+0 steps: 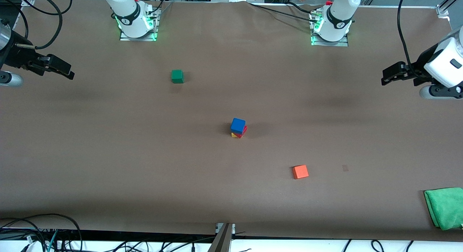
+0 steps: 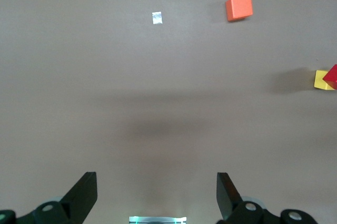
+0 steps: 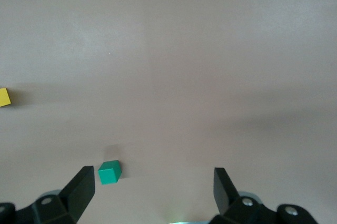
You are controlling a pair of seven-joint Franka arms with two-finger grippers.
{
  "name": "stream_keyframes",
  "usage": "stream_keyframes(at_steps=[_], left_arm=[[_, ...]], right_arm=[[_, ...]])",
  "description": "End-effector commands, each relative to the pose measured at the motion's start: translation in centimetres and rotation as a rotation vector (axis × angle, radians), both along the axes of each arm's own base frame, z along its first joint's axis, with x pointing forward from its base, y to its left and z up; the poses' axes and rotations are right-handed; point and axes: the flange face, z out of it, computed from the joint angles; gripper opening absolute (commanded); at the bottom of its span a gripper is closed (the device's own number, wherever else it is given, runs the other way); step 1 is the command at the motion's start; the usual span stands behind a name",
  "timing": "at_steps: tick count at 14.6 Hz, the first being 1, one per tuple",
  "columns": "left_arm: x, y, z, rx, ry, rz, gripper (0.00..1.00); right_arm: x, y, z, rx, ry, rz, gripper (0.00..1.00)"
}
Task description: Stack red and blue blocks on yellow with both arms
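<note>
Right in the middle of the table (image 1: 108, 154) stands the tower: the blue block (image 1: 238, 125) sits on top, the red block (image 1: 243, 131) under it, and the yellow block (image 1: 235, 135) at the bottom, touching the brown surface, each cube turned a little against the one below. Both arms are parked wide and wait. The left gripper (image 1: 387, 77) hangs in the air over the left arm's end of the table, fingers spread wide, nothing between them; its own camera looks down past those open fingers (image 2: 84, 195) at bare tabletop, with a corner of the stack at the frame's edge. The right gripper (image 1: 64, 70) hangs over the right arm's end, jaws just as wide, empty too. The green cube (image 1: 177, 76) lies alone, closer to the bases' edge and toward the right arm's base. The orange cube (image 1: 300, 171) lies nearer the front camera than the stack, toward the left arm's end. A green cloth (image 1: 445, 208) rests at the front corner on the left arm's end.
</note>
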Motion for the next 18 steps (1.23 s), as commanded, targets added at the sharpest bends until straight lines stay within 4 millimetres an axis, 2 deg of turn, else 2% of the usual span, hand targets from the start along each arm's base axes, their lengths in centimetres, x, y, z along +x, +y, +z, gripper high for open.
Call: stream_keyframes(at_steps=[1,6,18], left_arm=[[0.07,0.51,0.76,-0.017,-0.017,0.0,1.0],[-0.16,1.15,1.07,-0.039,-0.02,-0.113,1.0],[-0.11,1.32,1.22,-0.027,-0.027,-0.015,1.0]], right_arm=[[-0.15,-0.08,0.75,-0.013,-0.016,0.014,1.0],[-0.1,0.12,0.68,-0.012,-0.016,0.018,1.0],[0.18,-0.02,0.65,-0.014,-0.02,0.032,1.0]])
